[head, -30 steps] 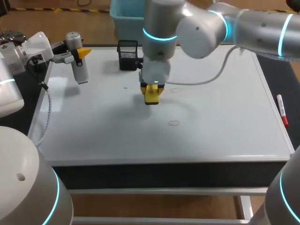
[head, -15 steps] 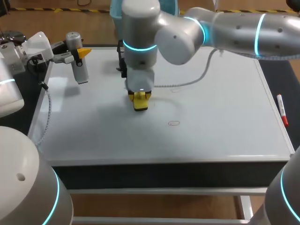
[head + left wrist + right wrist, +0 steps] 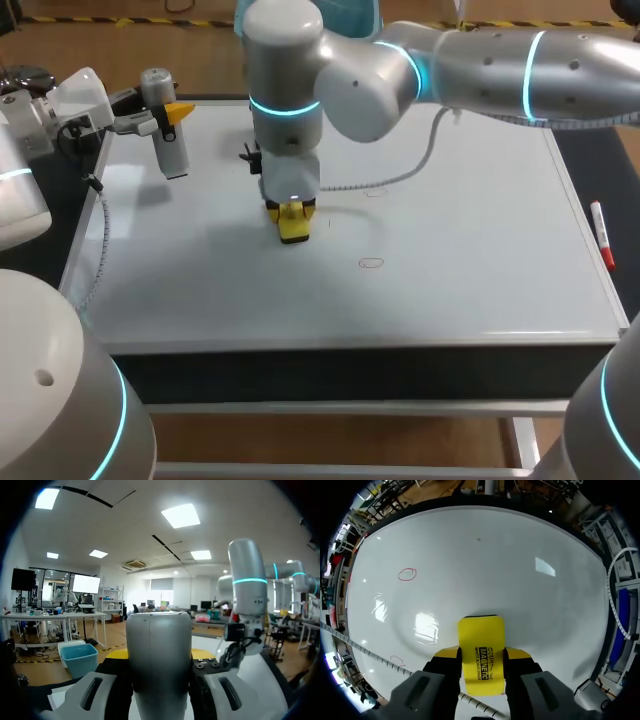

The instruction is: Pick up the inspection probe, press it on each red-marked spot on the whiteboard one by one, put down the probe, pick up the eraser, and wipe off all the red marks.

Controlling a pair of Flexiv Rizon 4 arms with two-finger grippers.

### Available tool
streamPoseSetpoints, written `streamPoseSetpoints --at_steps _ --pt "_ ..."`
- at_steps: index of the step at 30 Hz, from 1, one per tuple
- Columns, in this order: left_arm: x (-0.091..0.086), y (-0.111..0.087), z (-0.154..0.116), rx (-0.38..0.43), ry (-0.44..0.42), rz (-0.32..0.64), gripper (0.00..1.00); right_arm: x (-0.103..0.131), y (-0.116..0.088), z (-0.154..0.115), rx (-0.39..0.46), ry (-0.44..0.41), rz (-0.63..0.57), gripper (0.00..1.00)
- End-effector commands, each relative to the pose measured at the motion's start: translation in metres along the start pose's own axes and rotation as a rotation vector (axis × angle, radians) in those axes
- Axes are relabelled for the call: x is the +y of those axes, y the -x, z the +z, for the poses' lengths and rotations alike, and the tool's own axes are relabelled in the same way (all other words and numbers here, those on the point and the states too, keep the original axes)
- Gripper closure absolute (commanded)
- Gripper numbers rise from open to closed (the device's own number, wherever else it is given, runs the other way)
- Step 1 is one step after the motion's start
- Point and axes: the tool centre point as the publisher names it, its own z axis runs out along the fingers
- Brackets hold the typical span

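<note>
Yellow block eraser point(image 3: 481, 635) is pinched from both sides in my right gripper point(image 3: 482, 655), pointing down at the white rectangular whiteboard point(image 3: 480, 230), left of its middle. I can't tell whether it actually touches the surface. A thin red oval mark point(image 3: 371, 263) sits right of the eraser, toward the near edge. A fainter red oval mark point(image 3: 375, 191) is further back, just beside the right arm's grey cable point(image 3: 400, 178). Both are apart from the eraser. My left gripper point(image 3: 160, 656) is over the board's far-left corner, fingers clamped on the silver-grey cylindrical inspection probe point(image 3: 172, 148), which is roughly upright and slightly tilted. I can't tell if its lower end meets the board. A red marker pen point(image 3: 601, 235) lies on the dark table strip point(image 3: 600, 170) beside the board's right edge.
</note>
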Motion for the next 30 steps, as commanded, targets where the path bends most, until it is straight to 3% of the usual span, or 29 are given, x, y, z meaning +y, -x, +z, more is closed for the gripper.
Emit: streamPoseSetpoints --at_steps 1,10,19,30 --pt "-0.001 0.000 0.001 -0.002 -0.001 0.001 1.00 -0.002 -0.004 0.003 -0.001 0.010 0.001 1.00" --pt "-0.001 0.000 0.001 -0.002 -0.001 0.001 1.00 -0.001 -0.027 0.010 0.018 0.017 0.047 1.00" --pt "-0.001 0.000 0.001 -0.002 -0.001 0.001 1.00 -0.001 -0.065 0.018 0.038 0.027 0.127 1.00" --pt "-0.001 0.000 0.001 -0.002 -0.001 0.001 1.00 -0.005 -0.096 -0.002 0.038 -0.009 0.182 1.00"
